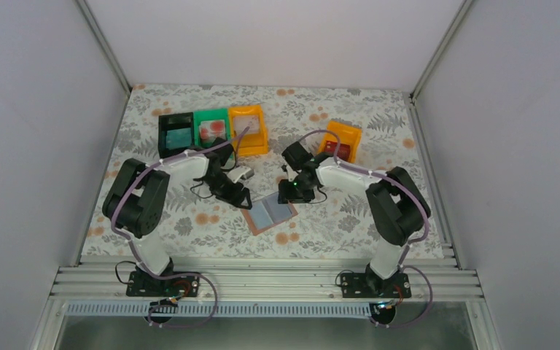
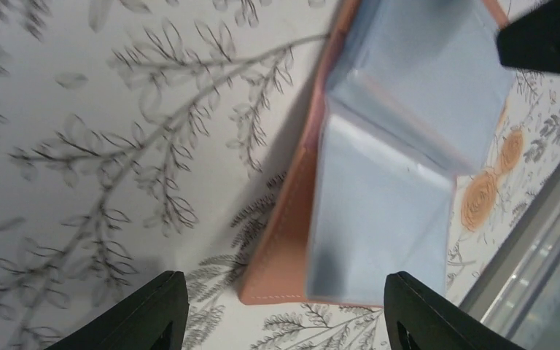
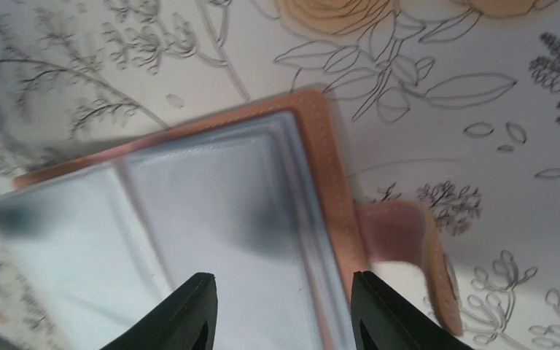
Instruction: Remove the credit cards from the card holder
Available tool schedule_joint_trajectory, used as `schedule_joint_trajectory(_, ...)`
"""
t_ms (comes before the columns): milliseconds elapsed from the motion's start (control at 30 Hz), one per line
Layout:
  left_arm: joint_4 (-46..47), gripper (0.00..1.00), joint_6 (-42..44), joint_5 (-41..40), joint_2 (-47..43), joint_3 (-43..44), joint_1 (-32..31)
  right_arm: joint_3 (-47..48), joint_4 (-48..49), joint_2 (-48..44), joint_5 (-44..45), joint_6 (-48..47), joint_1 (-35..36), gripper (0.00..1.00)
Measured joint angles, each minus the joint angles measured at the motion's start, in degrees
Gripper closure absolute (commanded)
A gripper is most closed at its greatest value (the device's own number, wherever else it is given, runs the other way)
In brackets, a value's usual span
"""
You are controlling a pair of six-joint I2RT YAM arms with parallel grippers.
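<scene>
card holder [image 3: 189, 219] blurred, cropped; green bin [image 1: 212, 113] contents unclear

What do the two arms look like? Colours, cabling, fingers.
Both alike: left arm and right arm have black joint housings, white links and lilac cables looped outside. Tapered black fingers. Small green light on right wrist.

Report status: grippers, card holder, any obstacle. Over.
Left gripper open at edge of card holder. Right gripper open over its sleeves. Holder lies open, no card visible inside. No obstacle.
</scene>
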Motion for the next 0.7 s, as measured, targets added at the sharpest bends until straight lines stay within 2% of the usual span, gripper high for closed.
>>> schedule_joint_trajectory(67,-0.48,0.31,0.02,1.44,-0.04,-1.14,-0.11,1.42,-1.14,1.77,1.79,-0.02,0.55,0.54)
schedule_joint_trajectory(200,-0.33,0.41,-0.24,6.14,0.20,-3.06,-0.04,3.06,-0.74,3.93,2.69,0.00,1.27,0.56)
schedule_joint_trajectory(467,0.33,0.88,-1.36,12.90,5.70,-1.68,-0.98,3.13,-0.28,4.66,2.60,1.27,2.23,0.58)
schedule_joint_trajectory(533,0.35,0.97,-0.94,14.23,7.23,-0.63,-1.46,3.15,-0.28,4.66,2.62,1.70,2.23,0.58)
schedule_joint_trajectory(700,0.37,0.98,-0.63,16.55,7.85,0.24,-2.36,3.15,-1.03,4.37,2.91,1.86,2.23,0.55)
